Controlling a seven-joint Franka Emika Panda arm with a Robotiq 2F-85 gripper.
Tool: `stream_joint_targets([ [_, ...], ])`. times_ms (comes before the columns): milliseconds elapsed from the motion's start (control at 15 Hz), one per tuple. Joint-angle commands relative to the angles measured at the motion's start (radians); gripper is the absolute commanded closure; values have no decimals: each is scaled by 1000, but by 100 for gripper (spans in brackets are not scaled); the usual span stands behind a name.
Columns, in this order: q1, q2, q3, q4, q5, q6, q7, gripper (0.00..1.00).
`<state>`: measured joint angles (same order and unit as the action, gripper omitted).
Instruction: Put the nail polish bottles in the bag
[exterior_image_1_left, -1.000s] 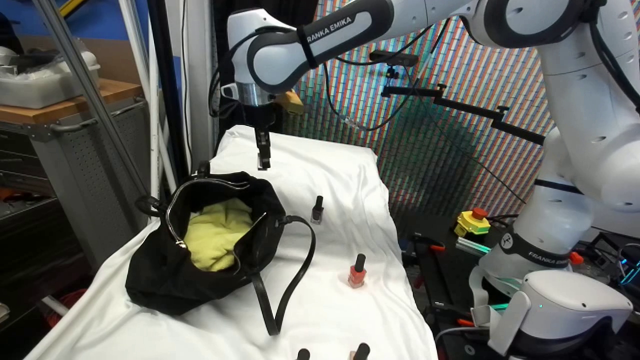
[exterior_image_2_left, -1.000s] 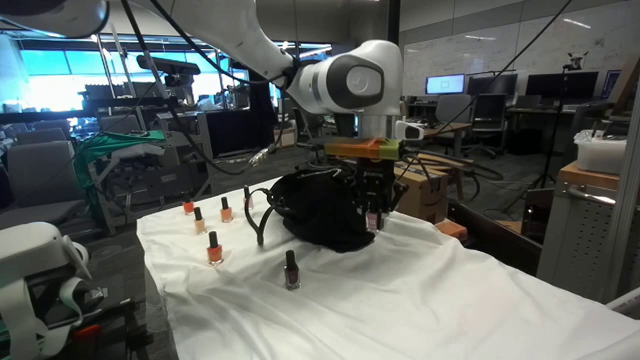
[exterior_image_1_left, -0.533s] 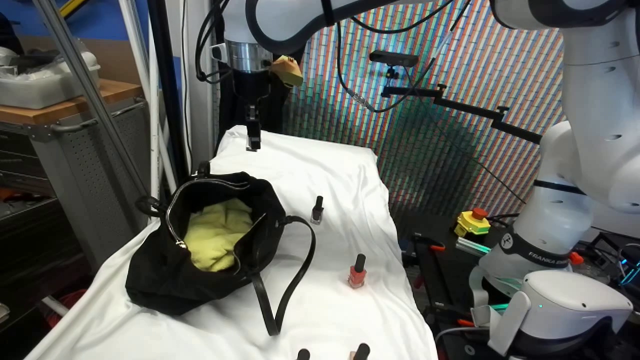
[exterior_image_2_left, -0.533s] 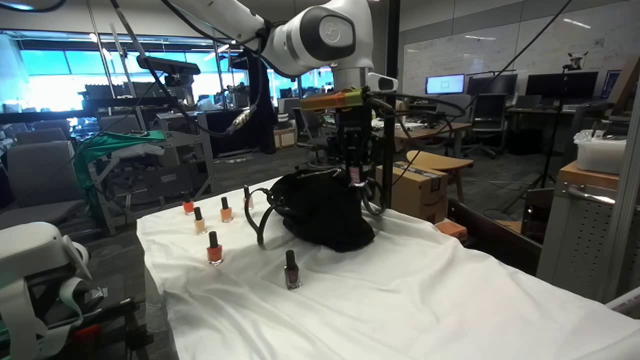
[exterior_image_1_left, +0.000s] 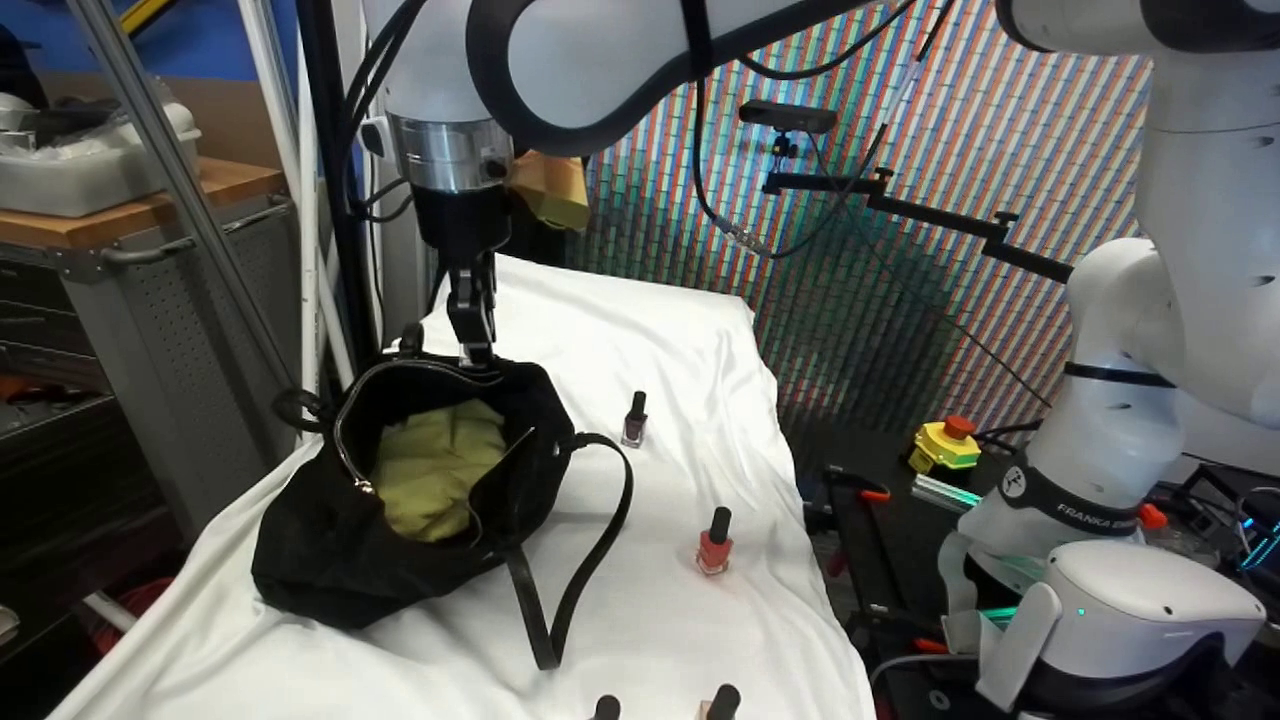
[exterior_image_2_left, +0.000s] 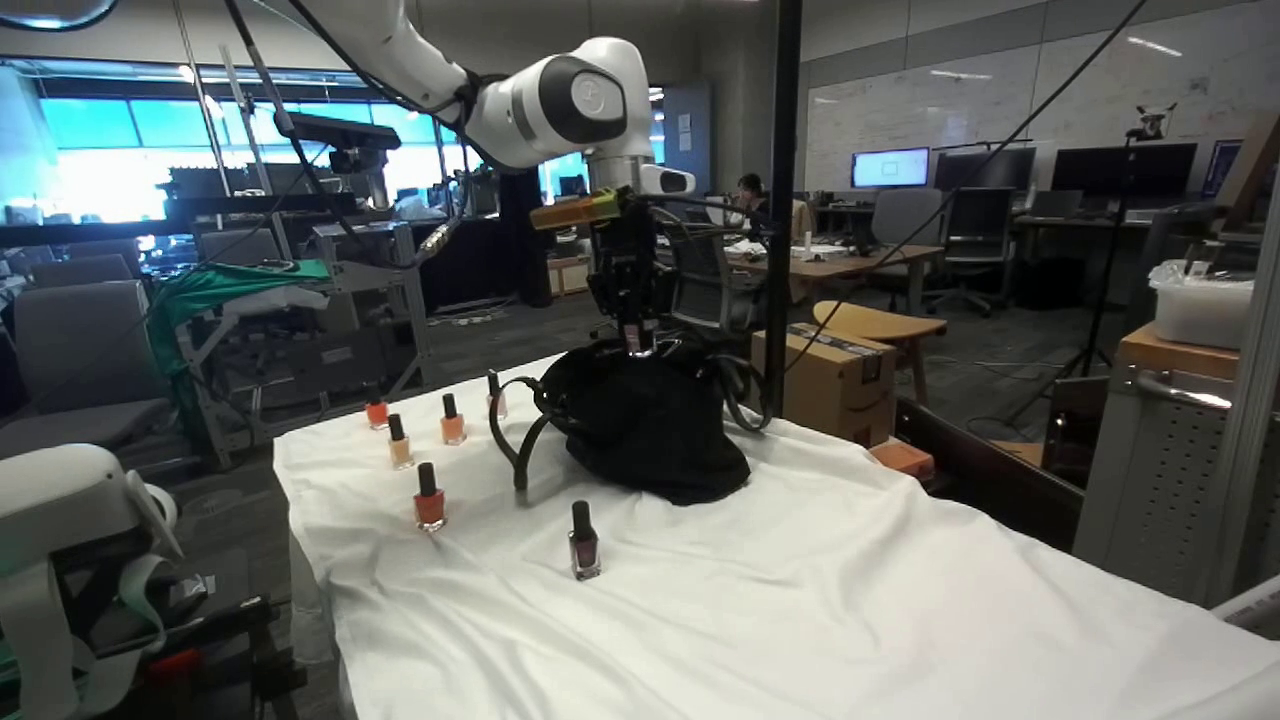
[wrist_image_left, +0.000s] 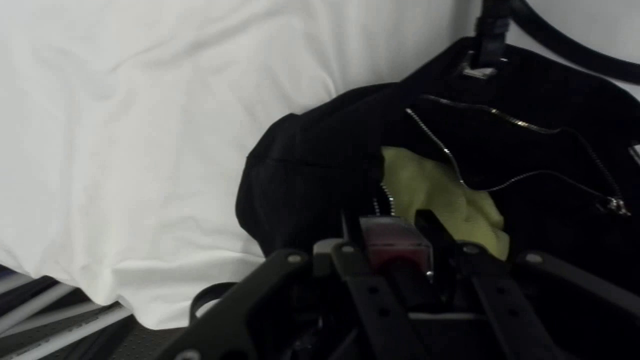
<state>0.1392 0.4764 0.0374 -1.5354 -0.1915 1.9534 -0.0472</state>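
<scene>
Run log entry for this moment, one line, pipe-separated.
gripper: shut on pinkish nail polish bottle | position: at rim of black handbag | bottle inside: not yet | remaining: six more nail polish bottles standing on white cloth

The table (exterior_image_2_left: 930, 600) is draped in rumpled white, black handbag (exterior_image_2_left: 655, 440) slouching open on it, and six black-capped nail polish bottles (exterior_image_2_left: 430, 508) standing upright!

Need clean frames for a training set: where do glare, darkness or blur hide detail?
In an exterior view, the windows are blown out and the whiteboard carries pale glare streaks; in the wrist view, the black bag sinks almost to black, losing fabric detail, and the dark hand partly merges with it; there the held bottle looks dim and a little soft.
</scene>
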Motion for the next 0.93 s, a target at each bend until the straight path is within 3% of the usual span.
stream_joint_targets([
  [0,48,23,7,15,-35,9,80,80],
  [333,83,61,13,38,-29,-7,97,80],
  [867,101,180,-22,159,-36,34,230,80],
])
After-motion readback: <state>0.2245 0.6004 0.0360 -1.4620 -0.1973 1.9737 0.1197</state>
